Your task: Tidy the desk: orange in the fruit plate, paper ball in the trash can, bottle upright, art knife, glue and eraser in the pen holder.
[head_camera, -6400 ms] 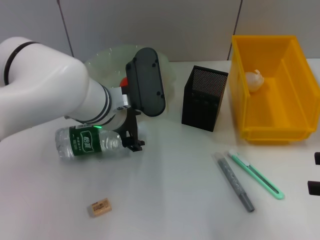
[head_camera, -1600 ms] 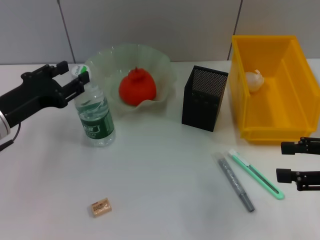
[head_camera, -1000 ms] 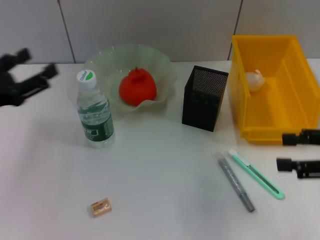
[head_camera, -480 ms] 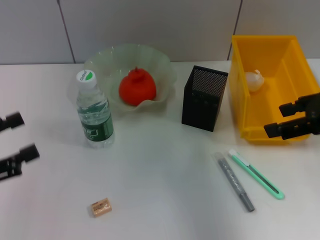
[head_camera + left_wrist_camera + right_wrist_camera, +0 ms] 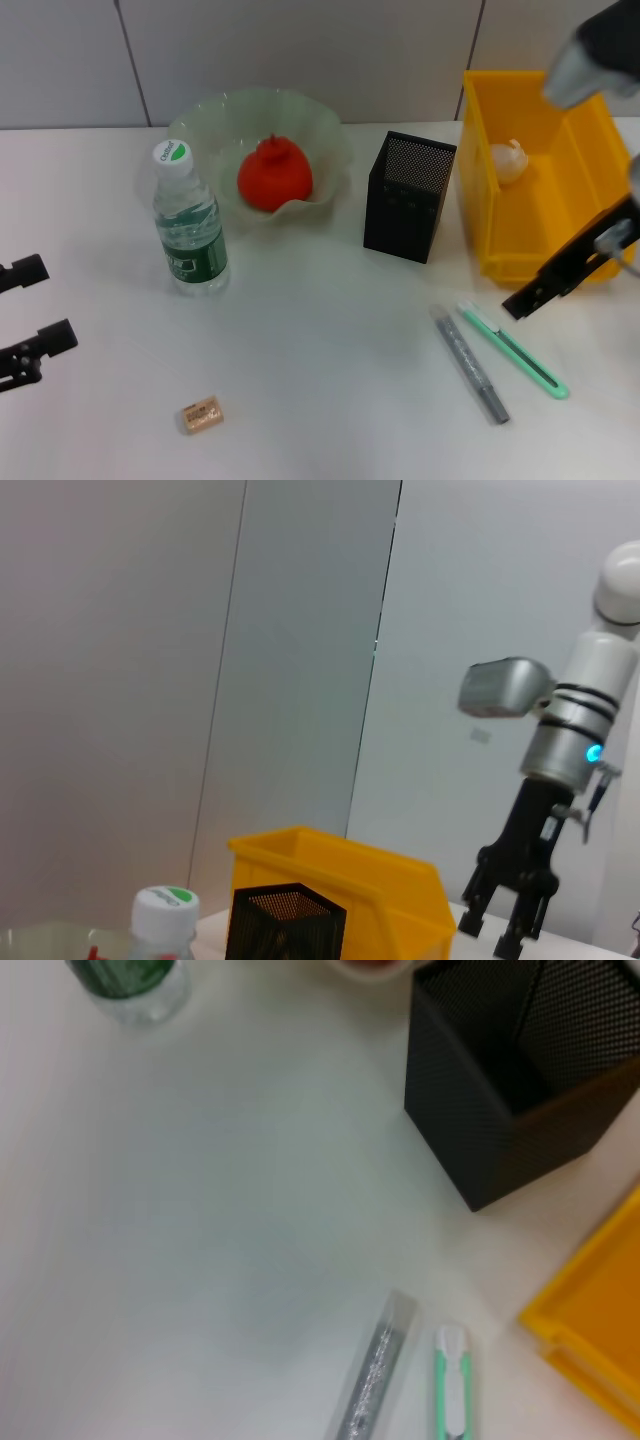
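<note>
The art knife (image 5: 515, 348) lies flat near the table's right edge, just beside the glue (image 5: 470, 364) and in front of the trash can (image 5: 540, 170). The right gripper (image 5: 560, 275) is held above it, fingers apart. For a clean pick, the jaws should be squared across the cutter's slim body, clear of the glue. The left gripper (image 5: 25, 315) is parked open at the left edge.

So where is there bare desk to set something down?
Widest bare patch: middle of the table, between bottle, eraser and glue. Crowded: glue beside art knife, under the right gripper; left gripper at the left edge.
</note>
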### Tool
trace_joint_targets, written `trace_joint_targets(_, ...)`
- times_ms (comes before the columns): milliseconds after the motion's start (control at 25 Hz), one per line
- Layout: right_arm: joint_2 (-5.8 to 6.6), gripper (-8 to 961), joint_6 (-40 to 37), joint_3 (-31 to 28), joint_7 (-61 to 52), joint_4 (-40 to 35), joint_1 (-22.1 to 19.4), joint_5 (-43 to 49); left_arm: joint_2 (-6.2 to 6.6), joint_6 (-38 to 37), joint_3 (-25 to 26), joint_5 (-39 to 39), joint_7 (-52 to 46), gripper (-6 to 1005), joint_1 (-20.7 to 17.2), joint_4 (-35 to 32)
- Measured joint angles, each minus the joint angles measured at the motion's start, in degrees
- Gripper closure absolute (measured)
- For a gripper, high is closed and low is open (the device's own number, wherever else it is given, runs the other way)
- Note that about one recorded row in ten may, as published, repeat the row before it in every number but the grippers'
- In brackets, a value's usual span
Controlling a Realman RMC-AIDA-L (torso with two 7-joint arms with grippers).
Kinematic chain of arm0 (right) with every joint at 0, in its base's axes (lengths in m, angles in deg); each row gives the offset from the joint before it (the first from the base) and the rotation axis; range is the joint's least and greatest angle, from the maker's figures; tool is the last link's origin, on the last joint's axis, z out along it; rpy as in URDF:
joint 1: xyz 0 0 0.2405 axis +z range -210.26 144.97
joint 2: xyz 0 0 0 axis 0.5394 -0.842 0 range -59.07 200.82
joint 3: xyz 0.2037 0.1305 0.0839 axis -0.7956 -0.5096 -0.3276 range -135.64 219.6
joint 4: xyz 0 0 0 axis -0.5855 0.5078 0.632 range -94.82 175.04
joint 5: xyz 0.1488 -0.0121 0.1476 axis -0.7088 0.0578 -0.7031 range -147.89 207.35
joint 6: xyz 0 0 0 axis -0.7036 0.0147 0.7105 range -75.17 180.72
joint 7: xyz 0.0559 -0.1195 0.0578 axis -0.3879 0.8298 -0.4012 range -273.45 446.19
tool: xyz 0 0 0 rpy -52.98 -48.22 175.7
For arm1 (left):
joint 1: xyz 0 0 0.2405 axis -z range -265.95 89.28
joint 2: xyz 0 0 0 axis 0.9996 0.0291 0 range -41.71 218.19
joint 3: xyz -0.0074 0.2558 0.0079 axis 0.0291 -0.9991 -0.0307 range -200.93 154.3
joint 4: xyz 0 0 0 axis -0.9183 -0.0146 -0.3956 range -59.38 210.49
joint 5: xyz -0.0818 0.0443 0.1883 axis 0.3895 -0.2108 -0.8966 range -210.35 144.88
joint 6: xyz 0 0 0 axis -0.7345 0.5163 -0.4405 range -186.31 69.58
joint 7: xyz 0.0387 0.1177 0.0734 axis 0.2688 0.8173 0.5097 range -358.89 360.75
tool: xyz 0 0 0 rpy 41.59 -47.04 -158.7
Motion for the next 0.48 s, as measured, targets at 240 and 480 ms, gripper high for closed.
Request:
trace_joint_targets(240,0.00,178,9.34,4.91,-1.76,12.71,3.01,1.67,-0.77,-0.60,-0.22,-0.99,2.28,139,0.20,0.03)
trace_joint_targets(480,-0.17,179,17.63,7.17,-2.66,22.00,5.37,1.71,-1.33,-1.47,-0.31,-1.73,3.70,139,0.46,0.03)
